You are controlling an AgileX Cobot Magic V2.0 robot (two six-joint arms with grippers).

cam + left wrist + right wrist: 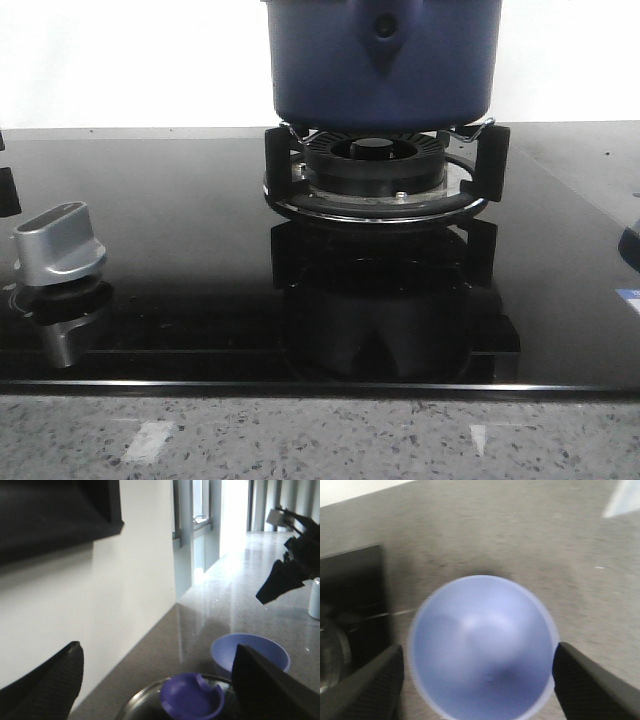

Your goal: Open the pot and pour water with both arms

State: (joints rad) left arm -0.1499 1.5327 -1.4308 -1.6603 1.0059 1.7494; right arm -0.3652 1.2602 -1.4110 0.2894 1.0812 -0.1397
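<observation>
Above the burner (375, 170) sits the pot (383, 62); right gripper (477, 680) gapes elsewhere, over a bowl (481, 647).

A kitchen: glossy black gas hob (180, 260), burner (375, 170), silver knob (60, 243), speckled stone countertop (320, 440).
</observation>
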